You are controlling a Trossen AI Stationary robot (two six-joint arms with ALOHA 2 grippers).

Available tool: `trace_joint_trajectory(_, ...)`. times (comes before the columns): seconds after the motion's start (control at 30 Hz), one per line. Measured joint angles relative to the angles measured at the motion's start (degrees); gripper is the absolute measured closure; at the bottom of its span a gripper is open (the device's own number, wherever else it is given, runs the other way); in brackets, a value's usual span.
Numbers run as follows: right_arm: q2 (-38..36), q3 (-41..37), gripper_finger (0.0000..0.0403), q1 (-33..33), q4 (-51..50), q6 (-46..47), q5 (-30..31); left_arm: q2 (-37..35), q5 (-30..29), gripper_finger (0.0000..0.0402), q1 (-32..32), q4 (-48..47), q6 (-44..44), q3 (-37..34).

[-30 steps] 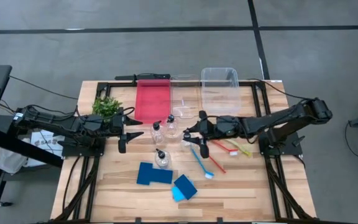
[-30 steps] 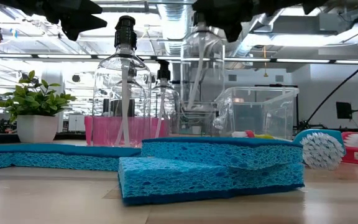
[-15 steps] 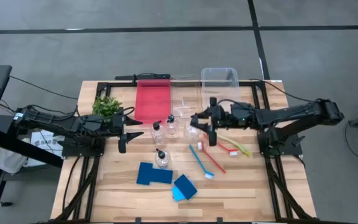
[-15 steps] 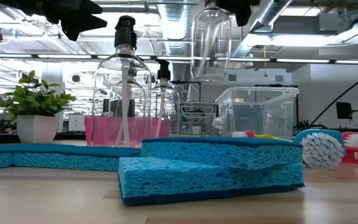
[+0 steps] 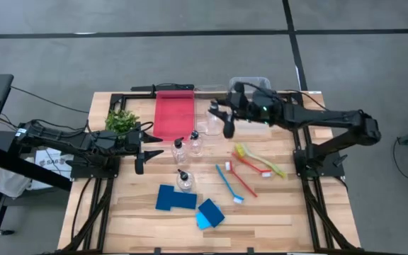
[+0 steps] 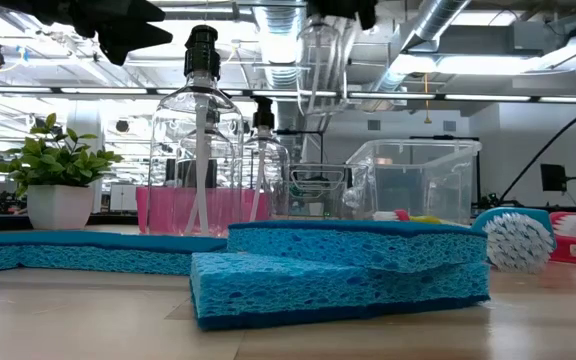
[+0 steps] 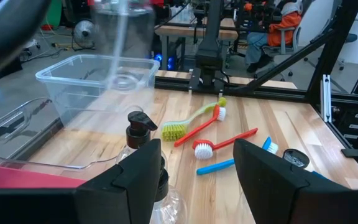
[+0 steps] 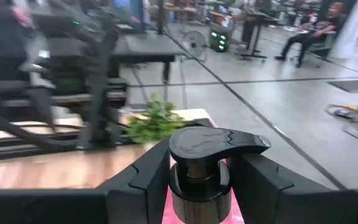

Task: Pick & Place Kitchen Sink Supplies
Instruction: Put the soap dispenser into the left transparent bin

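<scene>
Right gripper [image 8: 199,186] clamped my clear pump-top bottle [image 6: 325,62] by its neck, hanging upright over the clear plastic bin's [image 5: 205,91] rim; left gripper [image 5: 149,153] gaped empty.

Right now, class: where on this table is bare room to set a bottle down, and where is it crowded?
Free: the front right corner of the table, right of the sponges and below the brushes; also the front left, below the left gripper. Crowded: the middle, around the standing bottles, and the back, where the bins sit under the right gripper and its bottle.
</scene>
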Motion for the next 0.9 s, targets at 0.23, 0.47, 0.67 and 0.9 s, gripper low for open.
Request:
trace_joint_trajectory(0.23, 7.8, 5.7, 0.0283, -8.8, 0.5, 0.0, -5.9, 0.0, 0.0, 0.0197, 0.0, 0.0, 1.1, 0.0)
trace_joint_trajectory(0.47, 16.4, 8.2, 0.0249, -15.9, 1.1, 0.6, -11.1, 0.0, 0.0, 0.0197, 0.0, 0.0, 1.1, 0.0)
trace_joint_trajectory(0.67, 21.5, 8.4, 0.027, -19.7, 6.0, 3.4, -18.0, 0.0, 0.0, 0.0197, 0.0, 0.0, 1.5, 0.0)
trace_joint_trajectory(0.9, 25.7, 8.4, 0.0281, -21.6, 10.7, 3.2, -19.5, 0.0, 0.0, 0.0197, 0.0, 0.0, 1.5, 0.0)
